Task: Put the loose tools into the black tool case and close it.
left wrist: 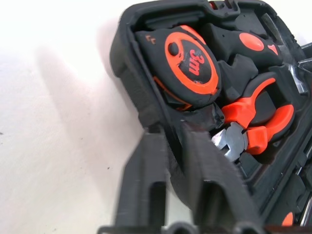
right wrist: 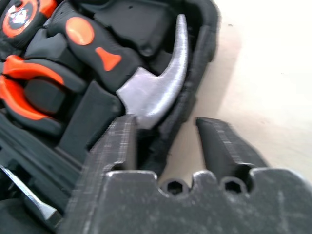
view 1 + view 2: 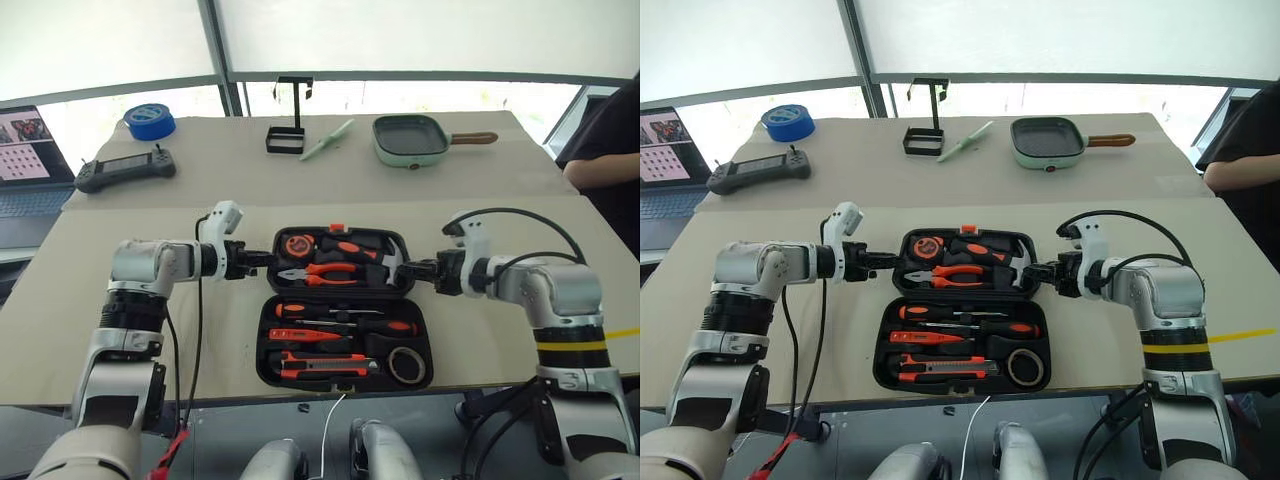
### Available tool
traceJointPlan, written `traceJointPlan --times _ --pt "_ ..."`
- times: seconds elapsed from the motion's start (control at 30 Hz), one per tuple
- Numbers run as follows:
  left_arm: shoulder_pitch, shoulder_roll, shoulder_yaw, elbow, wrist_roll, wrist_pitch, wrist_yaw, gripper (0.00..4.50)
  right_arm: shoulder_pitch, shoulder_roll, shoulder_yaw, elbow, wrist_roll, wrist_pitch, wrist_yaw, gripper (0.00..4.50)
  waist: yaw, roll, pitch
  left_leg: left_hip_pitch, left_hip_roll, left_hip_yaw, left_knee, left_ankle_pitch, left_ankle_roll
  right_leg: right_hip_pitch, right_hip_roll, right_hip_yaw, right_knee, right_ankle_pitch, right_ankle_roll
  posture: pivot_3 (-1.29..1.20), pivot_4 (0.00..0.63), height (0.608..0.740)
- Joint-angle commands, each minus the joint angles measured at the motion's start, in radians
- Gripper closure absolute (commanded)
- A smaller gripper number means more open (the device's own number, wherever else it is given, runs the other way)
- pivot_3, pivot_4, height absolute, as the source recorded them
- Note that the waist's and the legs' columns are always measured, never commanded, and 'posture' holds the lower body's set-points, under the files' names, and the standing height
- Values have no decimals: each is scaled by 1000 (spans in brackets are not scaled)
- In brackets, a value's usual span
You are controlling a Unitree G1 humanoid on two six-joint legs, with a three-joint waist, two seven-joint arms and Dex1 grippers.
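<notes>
Tan table (image 3: 120, 330), wrist-view hammer (image 2: 151, 92) in case (image 3: 345, 312)

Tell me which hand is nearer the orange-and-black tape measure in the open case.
Left. The left hand grips the far half's left wall, right beside the orange-and-black tape measure; the right hand straddles the opposite wall by the hammer head.

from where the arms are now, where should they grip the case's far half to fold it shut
By its two short side walls, one gripper from each side. The black tool case lies open and flat, the far half full. The left gripper is shut on the left wall; the right gripper straddles the right wall. Swinging that half toward the robot looks like the way to close it.
</notes>
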Motion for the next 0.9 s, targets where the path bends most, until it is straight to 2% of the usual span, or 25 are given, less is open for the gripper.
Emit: traceJointPlan --times 0.03,0.1,0.27,0.43,0.57,0.67,0.9 --pt "27 -4 -1 -61 -27 -1 -14 4500 2 2 -8 -21 9 -15 -3 3816 -4 0 0 1 0 0 0 0 0 1 0 0 0 0 0 0 150 740" --pt "39 -4 0 -79 -30 2 -15 4500 2 4 -9 -14 6 -25 -6 4488 -7 0 0 1 0 0 0 0 0 1 0 1 0 0 0 0 150 740" --pt "72 -14 15 -139 -44 -1 -13 4500 -16 23 -39 -16 15 -46 -17 4488 -8 0 0 3 0 0 0 0 0 3 0 1 0 0 0 0 150 740" --pt "81 -36 40 -183 -50 -75 -19 4500 -46 48 -57 -24 -16 -126 -73 4488 -8 0 0 3 0 0 0 0 0 2 0 1 0 0 0 0 150 740" --pt "57 -89 88 -200 -11 -290 42 4500 -85 77 -75 -27 -47 -247 -121 4488 0 0 0 2 -1 0 0 0 -1 2 -1 1 0 0 0 0 150 740" --pt "82 -98 69 -255 1 -403 17 4500 -82 97 -89 -48 -62 -315 -147 4488 -1 0 0 -1 -2 1 0 1 -1 -2 -1 1 1 0 0 0 150 740" --pt "245 -89 -5 -350 107 -646 37 4500 99 100 -42 -134 -166 -564 -162 4488 -15 0 0 -2 -2 1 -2 1 -1 -4 0 0 0 0 0 0 150 740"
